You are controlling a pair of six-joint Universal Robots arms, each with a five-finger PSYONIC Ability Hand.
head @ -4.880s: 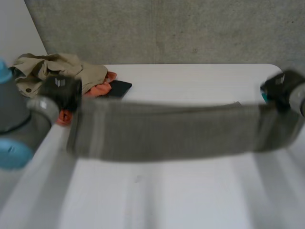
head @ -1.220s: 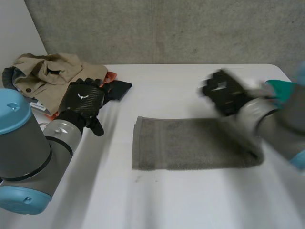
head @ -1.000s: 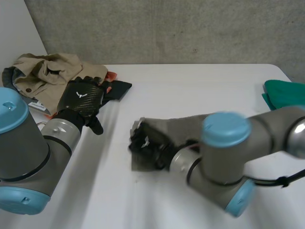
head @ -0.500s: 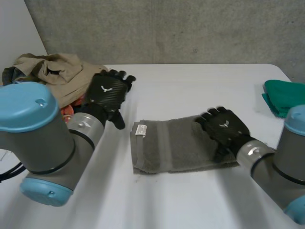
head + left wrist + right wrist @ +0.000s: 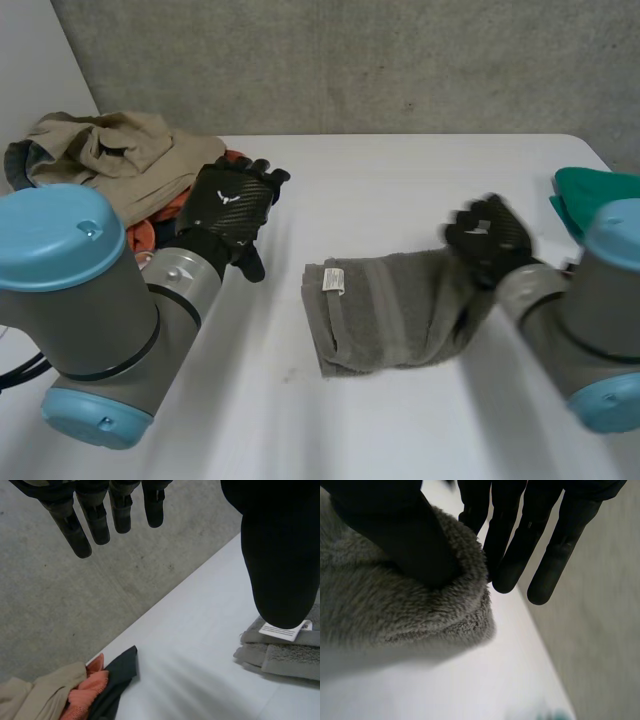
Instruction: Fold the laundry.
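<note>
Towel [image 5: 390, 315] runs left to right; right robot hand [image 5: 490, 240] pinches its raised end.

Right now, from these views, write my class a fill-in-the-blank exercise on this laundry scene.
The towel pinched by the right robot hand is ___ in colour.
The left robot hand holds ___.
The towel's white label lies at the end nearer the ___ robot hand.
The cloth at the table edge on the right is ___.
Missing words: grey, nothing, left, green.
</note>
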